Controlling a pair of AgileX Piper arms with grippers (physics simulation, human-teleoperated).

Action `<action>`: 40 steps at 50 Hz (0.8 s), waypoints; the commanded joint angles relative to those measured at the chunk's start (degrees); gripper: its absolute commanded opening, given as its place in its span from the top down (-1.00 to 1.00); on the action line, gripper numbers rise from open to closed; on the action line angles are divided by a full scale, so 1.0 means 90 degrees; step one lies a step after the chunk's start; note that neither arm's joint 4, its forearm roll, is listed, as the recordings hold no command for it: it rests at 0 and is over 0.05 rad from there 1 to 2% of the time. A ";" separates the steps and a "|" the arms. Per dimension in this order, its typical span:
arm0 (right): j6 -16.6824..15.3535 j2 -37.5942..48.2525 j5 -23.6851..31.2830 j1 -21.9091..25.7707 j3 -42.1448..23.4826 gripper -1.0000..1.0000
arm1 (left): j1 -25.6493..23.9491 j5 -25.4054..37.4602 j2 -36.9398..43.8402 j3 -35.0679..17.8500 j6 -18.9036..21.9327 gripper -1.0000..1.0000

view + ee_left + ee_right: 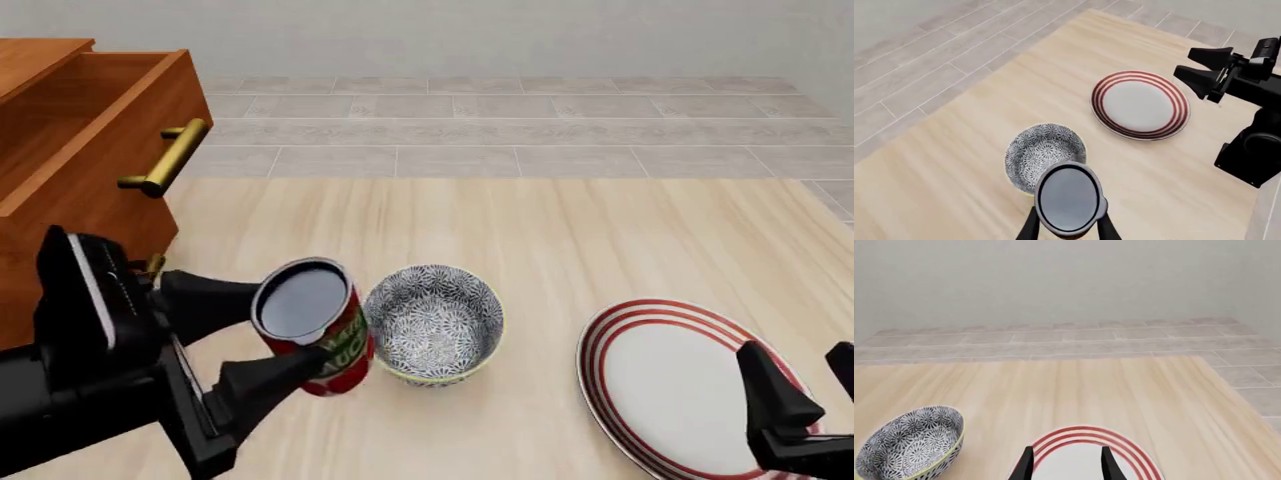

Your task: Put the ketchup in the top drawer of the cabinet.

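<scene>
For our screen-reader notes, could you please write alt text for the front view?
The left end effector grips a red ketchup can beside a patterned bowl on a wooden table. The cabinet's top drawer stands open at left; a red-striped plate lies at right.

top drawer (94,120) open | bowl (434,322) crowds ketchup (320,325) — table (561,230) beyond free

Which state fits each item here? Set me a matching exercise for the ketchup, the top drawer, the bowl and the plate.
Things:
1. ketchup
2. top drawer
3. bowl
4. plate

States:
A. pulled open, brass handle facing out
B. flat on the table under the right gripper
C. held between the left gripper jaws
D. standing on the table just right of the can

Pairs: 1-C, 2-A, 3-D, 4-B
</scene>
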 commanded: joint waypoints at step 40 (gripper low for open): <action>-0.0494 0.4172 -0.4104 0.0306 0.0000 -1.00 | 0.1887 0.3102 -0.2336 -0.1480 0.0333 1.00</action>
